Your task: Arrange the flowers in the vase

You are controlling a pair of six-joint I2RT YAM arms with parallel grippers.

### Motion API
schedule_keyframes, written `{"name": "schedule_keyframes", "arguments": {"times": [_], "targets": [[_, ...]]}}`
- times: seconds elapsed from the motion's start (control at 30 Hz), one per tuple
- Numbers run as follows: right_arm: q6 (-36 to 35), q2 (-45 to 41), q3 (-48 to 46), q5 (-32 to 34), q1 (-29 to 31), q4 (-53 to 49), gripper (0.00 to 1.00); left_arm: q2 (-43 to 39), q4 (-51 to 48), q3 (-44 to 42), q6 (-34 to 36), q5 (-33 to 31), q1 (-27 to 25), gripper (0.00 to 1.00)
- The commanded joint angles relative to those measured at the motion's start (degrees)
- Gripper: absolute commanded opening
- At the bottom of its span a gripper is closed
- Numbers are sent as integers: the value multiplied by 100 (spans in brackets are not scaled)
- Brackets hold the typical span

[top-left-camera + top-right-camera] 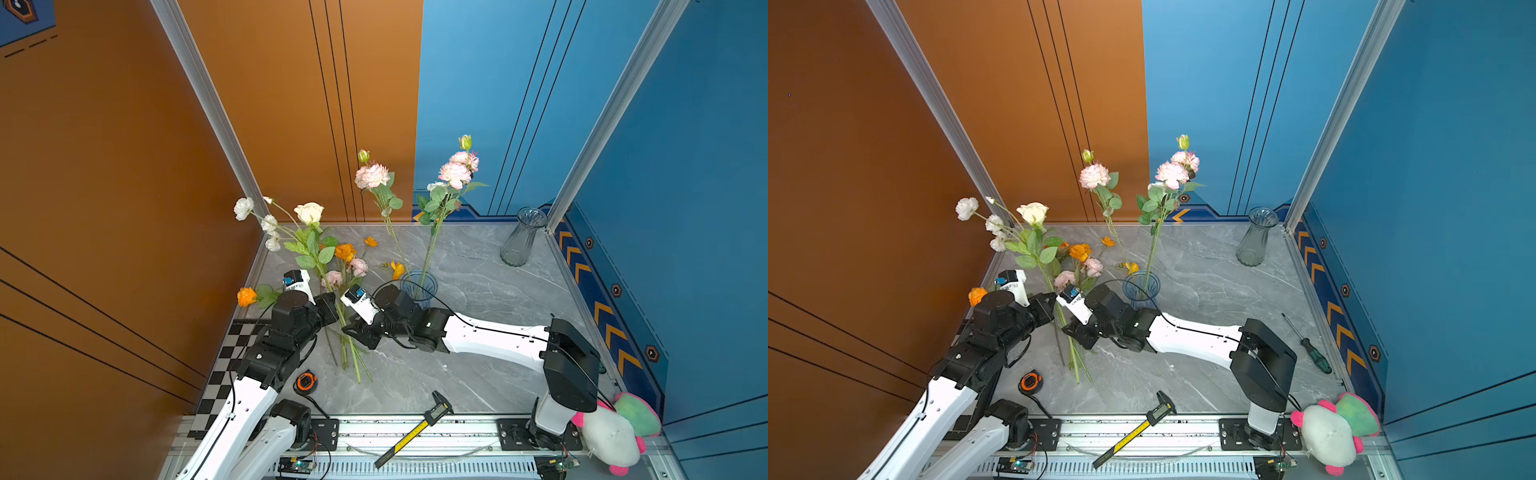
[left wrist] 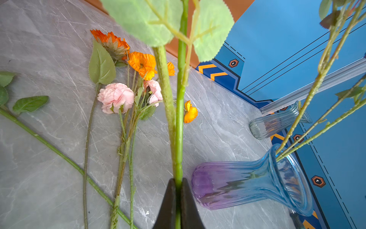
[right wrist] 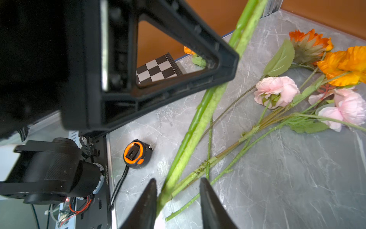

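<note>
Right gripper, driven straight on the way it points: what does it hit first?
The pair of green stems the left gripper holds: they stand between the fingers of the right gripper, against one. Beyond lie loose stems on the table; depth unclear.

Two pink flowers [image 1: 455,174] stand in the blue-purple vase [image 1: 430,291] — the rest lie beside it, white and cream ones raised

Top views overlook table [image 1: 478,374]; wrist cameras (close) share stems [image 2: 179,119].

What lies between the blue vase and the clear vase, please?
Only bare table separates the blue vase from the clear vase, in both top views.
</note>
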Motion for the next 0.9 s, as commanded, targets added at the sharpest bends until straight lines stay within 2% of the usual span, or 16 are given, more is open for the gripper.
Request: {"name": "schedule_keyframes", "arguments": {"times": [0.0,0.17,0.4,0.7,0.87], "targets": [[47,6,164,-104,-45,-153,22,-57,128,-80,-21,108,73,1],[37,-32,120,-135,-71,-125,0,-30,128,-109,-2,137,113,1],[93,-91,80,-105,-147,-81,0,38,180,-105,226,521,253,3],[239,-38,317,633,-250,-440,0,250,221,-57,547,1706,712,5],[311,-72,327,818,-304,-453,0,261,28,-12,702,1811,892,5]]}}
